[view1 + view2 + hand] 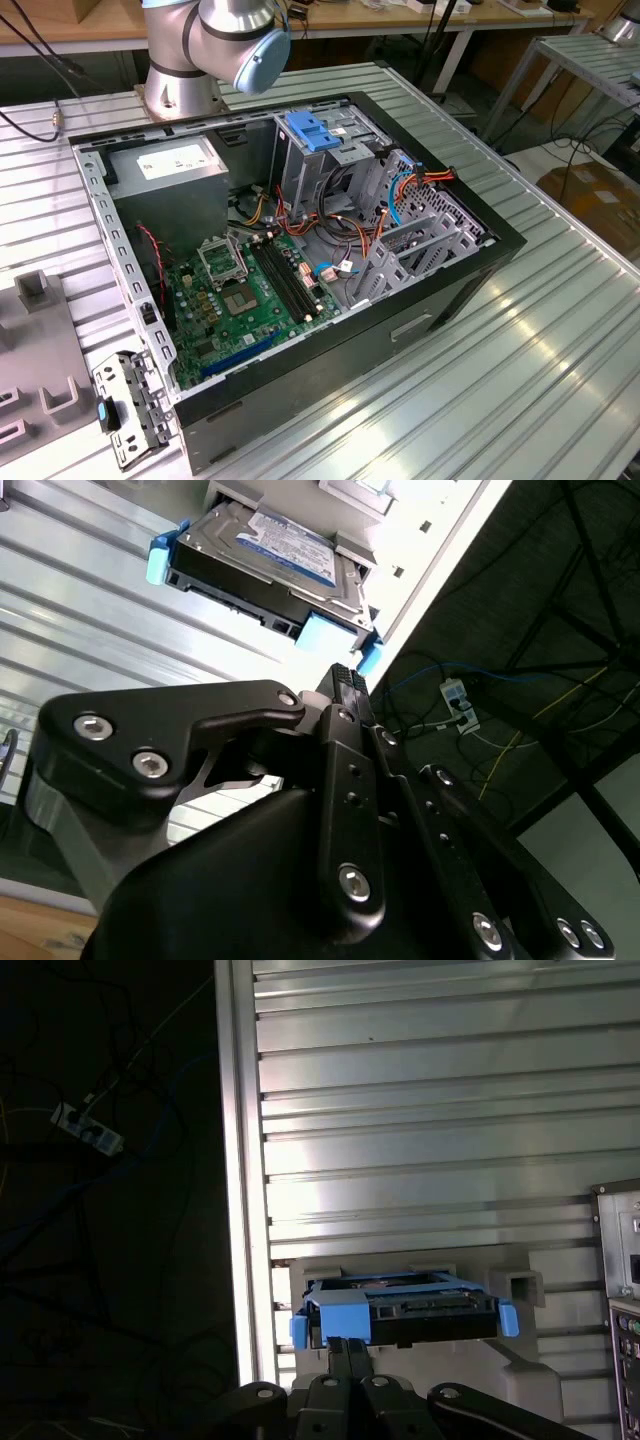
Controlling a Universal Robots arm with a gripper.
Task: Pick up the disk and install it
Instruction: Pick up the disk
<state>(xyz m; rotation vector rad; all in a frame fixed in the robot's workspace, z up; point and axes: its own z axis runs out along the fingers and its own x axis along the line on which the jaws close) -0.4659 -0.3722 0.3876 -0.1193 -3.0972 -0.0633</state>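
At the edge of the ribbed aluminium table [420,1110], the disk [420,1310] stands on edge in a light grey cradle [522,1285], its white-and-blue label facing sideways, as the second wrist view shows [290,540]. Blue rails run along both of its sides, and its connector edge faces the pincer [348,1345].

In both wrist views the pincer is clenched – the two black fingertips are pressed together with nothing between them [346,675]. The tips sit just in front of the disk, close to the blue tab [325,635] at one corner of that connector edge. Whether they touch the tab I cannot tell; they do not grip the disk. Beyond the table's edge, a power strip [90,1130] and loose cables lie on the dark floor.

In the exterior view an open computer case [300,400] lies on its side on the table, with the green motherboard [250,300] exposed, a grey power supply [170,160] toward the arm's base [180,85], and a drive cage topped by a blue ribbed latch [315,130] – red and orange cables trail beside it.
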